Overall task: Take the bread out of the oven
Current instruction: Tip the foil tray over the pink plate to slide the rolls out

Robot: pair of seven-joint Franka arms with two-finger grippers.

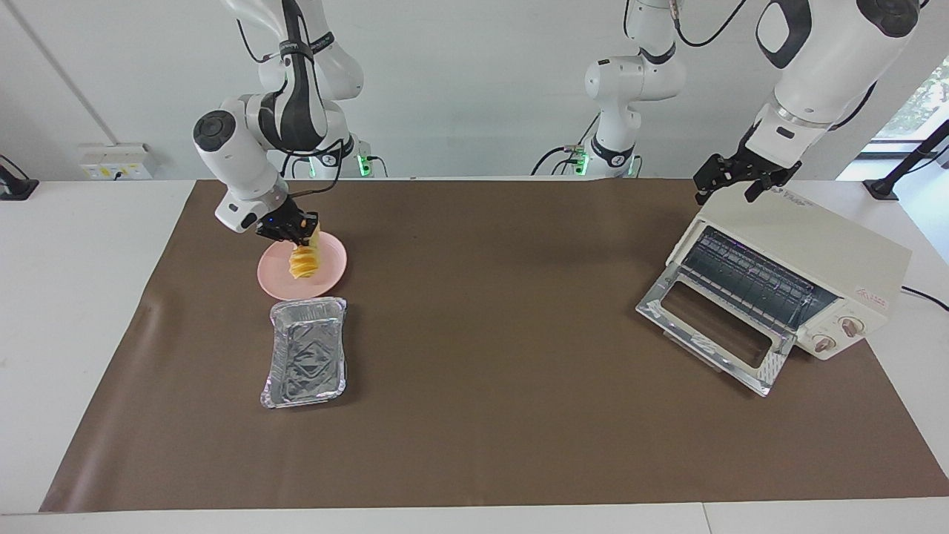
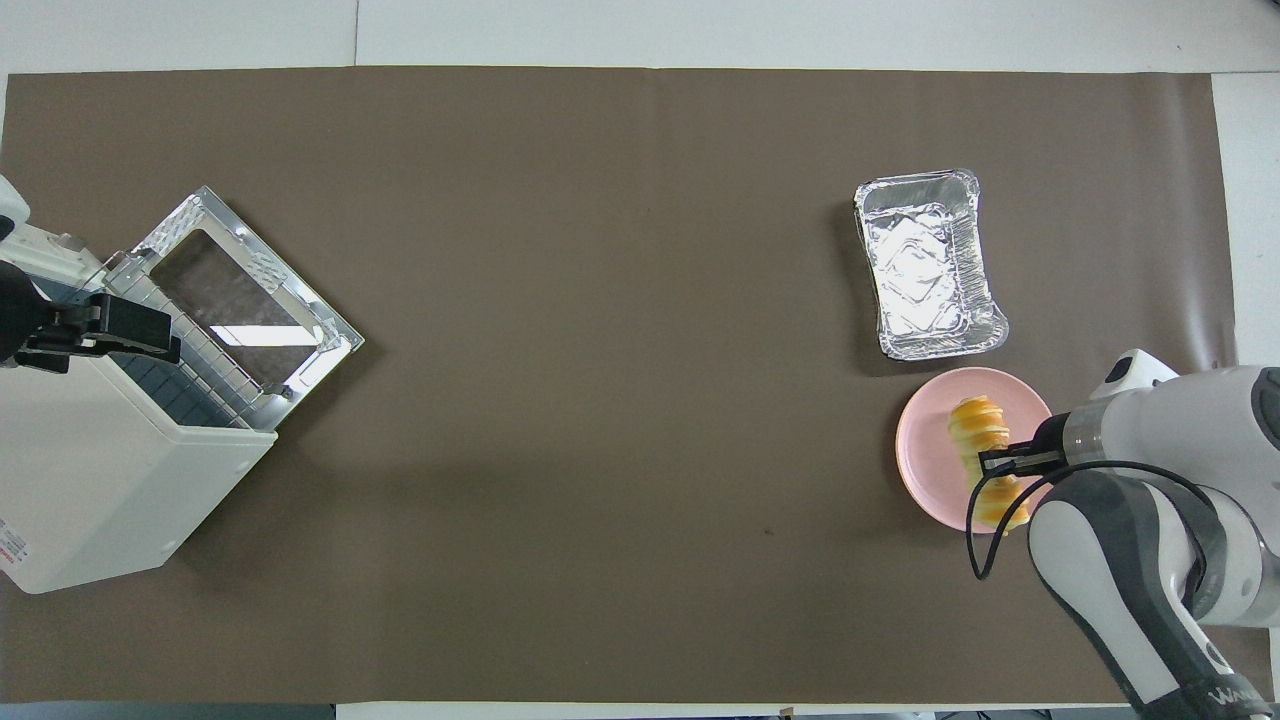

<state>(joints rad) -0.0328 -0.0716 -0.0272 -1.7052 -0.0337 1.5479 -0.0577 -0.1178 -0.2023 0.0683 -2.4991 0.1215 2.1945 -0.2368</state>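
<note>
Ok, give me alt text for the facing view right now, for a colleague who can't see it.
The right gripper holds the bread over the pink plate, beside a foil tray. At the left arm's end of the table, the oven stands with its door down and the left gripper over its top.

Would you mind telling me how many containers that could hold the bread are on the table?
2. A pink plate, under the bread held by the right claw, and a foil tray beside the plate, farther from the robots. Nothing seems hidden.

bread on plate, tray beside
</note>
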